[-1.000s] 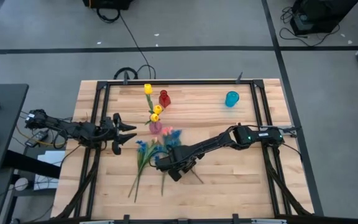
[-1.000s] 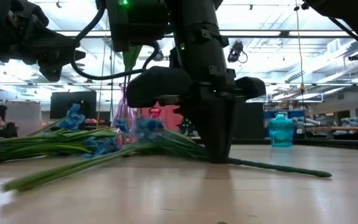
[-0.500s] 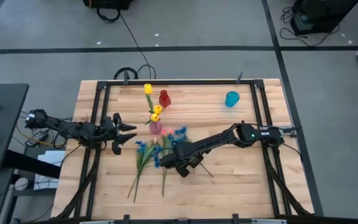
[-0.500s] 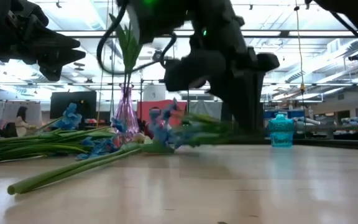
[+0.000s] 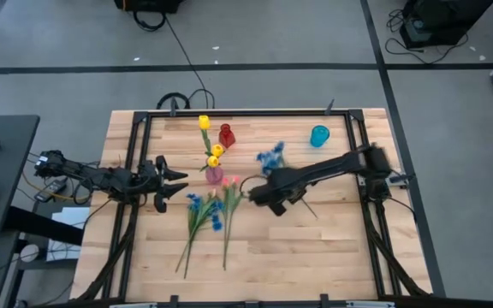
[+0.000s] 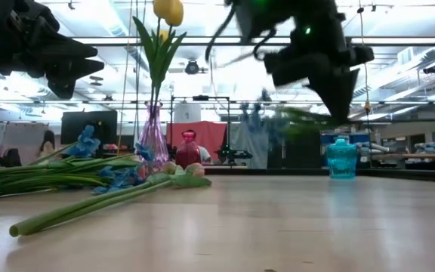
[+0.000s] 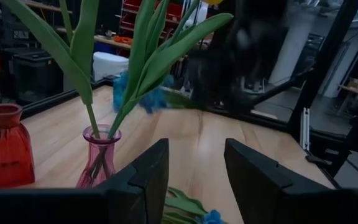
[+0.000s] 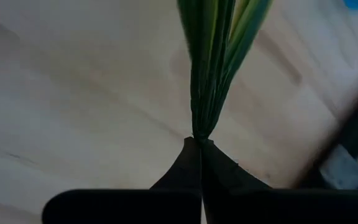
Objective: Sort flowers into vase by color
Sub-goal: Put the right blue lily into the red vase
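My right gripper (image 5: 272,193) is above the table's middle, shut on a blue spray whose blossoms (image 5: 270,156) point toward the far edge and whose stem end (image 5: 314,214) trails toward the near right. In the low view the right gripper (image 6: 331,79) is well above the tabletop. Three yellow tulips (image 5: 210,141) stand in the pink vase (image 5: 215,174). More blue sprays (image 5: 200,205) and pink tulips (image 5: 229,182) lie flat on the wood. The red vase (image 5: 226,135) and the teal vase (image 5: 318,135) stand near the far edge. My left gripper (image 5: 175,183) hovers open, left of the pink vase. My right gripper pinches the blue spray's green stem (image 8: 199,127) between its two shut fingers (image 8: 188,163), which lie across the stem. The fingers come from above, slanting from the table's right. The spray is lifted clear of the table and lies roughly level.
The table's dark metal frame (image 5: 358,154) runs along its edges. Bare wood lies near the right and near edges (image 5: 332,248). The lying stems reach toward the near edge (image 5: 183,263). In the left wrist view the pink vase (image 7: 98,167) and red vase (image 7: 5,149) stand close ahead.
My right gripper, shut on the blue spray's stem, has risen from the tabletop and moved toward the table's right and far side. The spray has come off the pile, lifted clear. The other flowers have stayed lying where they were.
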